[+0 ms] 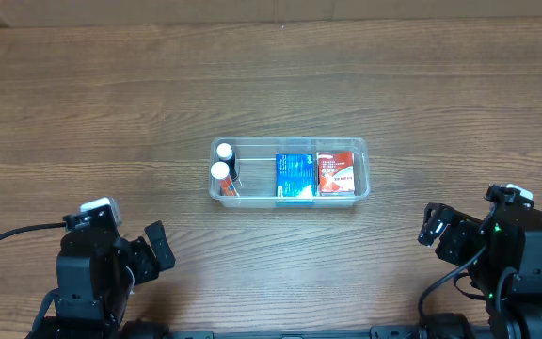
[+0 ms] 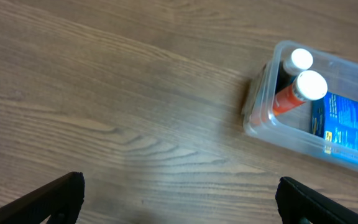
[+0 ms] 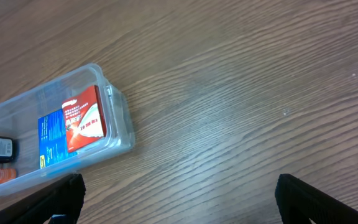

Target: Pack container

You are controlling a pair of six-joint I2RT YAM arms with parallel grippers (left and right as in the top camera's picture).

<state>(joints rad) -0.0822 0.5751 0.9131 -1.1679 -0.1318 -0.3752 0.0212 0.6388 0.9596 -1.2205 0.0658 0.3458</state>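
The clear plastic container (image 1: 363,169) sits at the table's middle. Inside it lie two white-capped bottles (image 1: 222,162) at the left end, a blue box (image 1: 294,176) and a red box (image 1: 336,173) at the right. The left wrist view shows its left end (image 2: 260,102) with the bottles (image 2: 300,78); the right wrist view shows its right end (image 3: 122,121) with the red box (image 3: 82,119). My left gripper (image 1: 158,247) is open and empty near the front left. My right gripper (image 1: 433,226) is open and empty at the front right.
The wooden table (image 1: 271,75) spreads all around the container. Black cables run off the left arm's base (image 1: 7,240) and the right arm's base (image 1: 440,287) at the front edge.
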